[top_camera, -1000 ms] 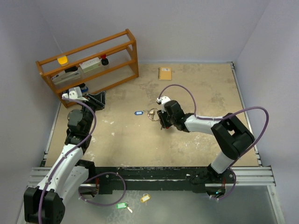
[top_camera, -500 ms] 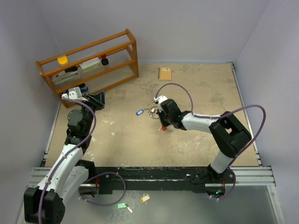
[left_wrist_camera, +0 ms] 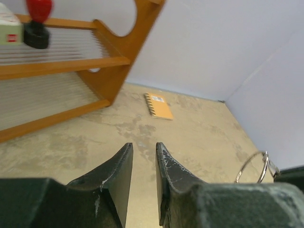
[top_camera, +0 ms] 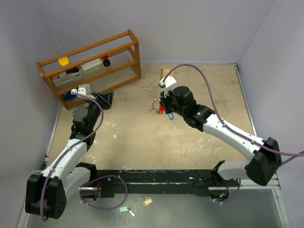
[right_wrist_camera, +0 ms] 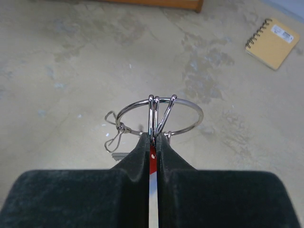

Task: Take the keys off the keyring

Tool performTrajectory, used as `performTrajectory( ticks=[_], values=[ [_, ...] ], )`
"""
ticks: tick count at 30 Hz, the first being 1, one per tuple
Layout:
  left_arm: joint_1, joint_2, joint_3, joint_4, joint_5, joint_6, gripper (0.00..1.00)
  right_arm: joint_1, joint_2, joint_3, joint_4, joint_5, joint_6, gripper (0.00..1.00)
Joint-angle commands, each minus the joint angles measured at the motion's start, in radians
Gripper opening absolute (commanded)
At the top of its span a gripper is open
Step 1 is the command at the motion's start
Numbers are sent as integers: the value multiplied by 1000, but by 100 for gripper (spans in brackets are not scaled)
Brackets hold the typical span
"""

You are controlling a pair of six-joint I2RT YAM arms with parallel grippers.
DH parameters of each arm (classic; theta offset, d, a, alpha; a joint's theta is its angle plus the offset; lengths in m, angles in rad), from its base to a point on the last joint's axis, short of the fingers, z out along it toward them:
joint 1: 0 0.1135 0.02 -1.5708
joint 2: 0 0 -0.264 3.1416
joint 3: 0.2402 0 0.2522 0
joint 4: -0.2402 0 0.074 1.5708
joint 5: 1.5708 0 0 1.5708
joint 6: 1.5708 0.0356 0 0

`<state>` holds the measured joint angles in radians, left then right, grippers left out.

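- top: right pincer (top_camera: pixel 164 105) has the bunch, ring (top_camera: pixel 154 102) just past its tips, blue tag (top_camera: pixel 171 115) beside it.
- left wrist: left pincer (left_wrist_camera: pixel 144 159) slightly apart, empty; ring off to its right.
- right wrist: right pincer clamped tight on thin metal loops, ring just ahead.
- step: metal loops gripped, probably; next, left pincer must steady ring.
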<state>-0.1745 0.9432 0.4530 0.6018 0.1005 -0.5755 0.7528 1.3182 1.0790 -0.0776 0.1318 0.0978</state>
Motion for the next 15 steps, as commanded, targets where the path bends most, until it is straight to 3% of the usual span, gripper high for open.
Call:
performTrajectory(
  ticks=[1,6,10,15],
  values=[
    [-57,42,70,141,165,106,27,8,-55,38,-21,-86,4,0],
    [-128,83,80,231,230,110,43,20,-96,42,-23,-108,16,0],
    [-221,101,90,288,239,136,46,28,-105,44,-26,-104,16,0],
    [-354,159,130,247,238,255,47,40,-105,45,-24,-91,16,0]
  ],
)
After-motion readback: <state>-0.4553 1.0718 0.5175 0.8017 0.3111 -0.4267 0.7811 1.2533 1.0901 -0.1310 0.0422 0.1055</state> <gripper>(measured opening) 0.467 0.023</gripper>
